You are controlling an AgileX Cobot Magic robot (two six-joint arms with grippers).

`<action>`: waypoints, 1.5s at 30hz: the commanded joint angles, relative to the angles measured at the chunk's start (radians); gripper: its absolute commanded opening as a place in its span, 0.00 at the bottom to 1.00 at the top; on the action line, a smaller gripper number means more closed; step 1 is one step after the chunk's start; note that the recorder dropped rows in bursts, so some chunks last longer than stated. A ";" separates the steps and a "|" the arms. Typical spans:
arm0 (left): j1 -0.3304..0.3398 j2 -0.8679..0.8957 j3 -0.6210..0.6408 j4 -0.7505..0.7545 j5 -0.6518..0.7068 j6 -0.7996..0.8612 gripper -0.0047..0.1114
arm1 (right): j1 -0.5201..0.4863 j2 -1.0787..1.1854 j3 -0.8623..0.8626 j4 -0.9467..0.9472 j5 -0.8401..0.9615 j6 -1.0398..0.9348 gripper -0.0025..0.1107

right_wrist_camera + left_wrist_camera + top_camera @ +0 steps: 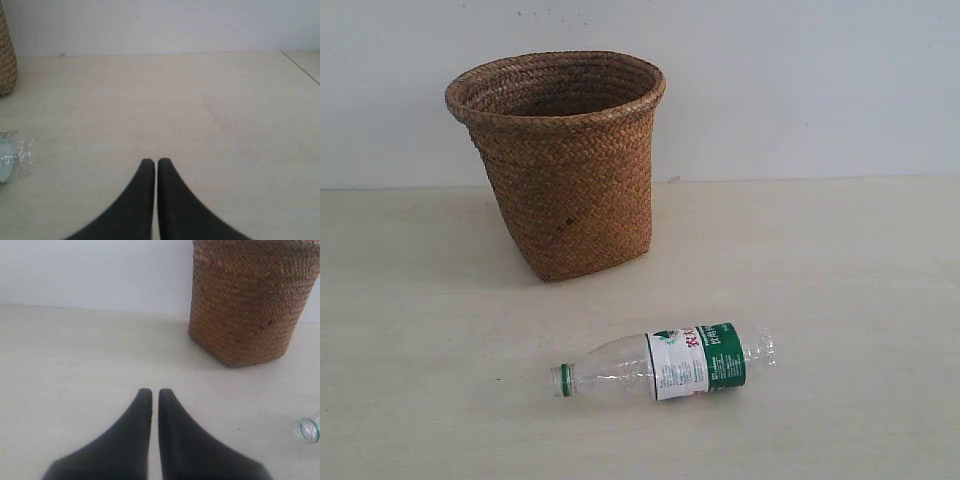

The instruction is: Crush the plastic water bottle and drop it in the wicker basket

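The small clear plastic water bottle with a green neck ring and white-and-green label (665, 362) lies on its side, uncrushed, on the pale wooden tabletop (850, 290). It rests in front of the tall brown woven wicker basket (570, 190) and apart from it, with its neck toward the left of the exterior view and its base toward the right. Our left gripper (155, 392) and right gripper (156, 162) both have their black fingers pressed together on nothing and sit well above bare table. The left wrist camera catches only the bottle's neck at its edge, the right only its base. We judge the task to be at its very start, with the approach as the step in hand. To do it well we would part both pairs of jaws first, bring one arm to each end of the bottle and hold it firmly, since a light, round bottle will likely roll or skid under a one-sided push. The neck looks uncapped, so air should escape as we squeeze.
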 commanded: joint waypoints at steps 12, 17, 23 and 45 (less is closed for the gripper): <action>0.004 -0.004 0.004 0.000 0.001 -0.007 0.08 | 0.000 -0.005 -0.001 -0.003 -0.002 0.000 0.02; 0.004 -0.004 0.004 0.000 0.001 -0.007 0.08 | 0.000 -0.005 -0.001 -0.003 -0.002 0.000 0.02; 0.004 -0.004 0.004 0.000 0.001 -0.007 0.08 | 0.000 -0.005 -0.001 -0.003 -0.002 0.000 0.02; 0.004 -0.004 0.004 0.009 -0.105 0.002 0.08 | 0.000 -0.005 -0.001 -0.003 -0.002 0.000 0.02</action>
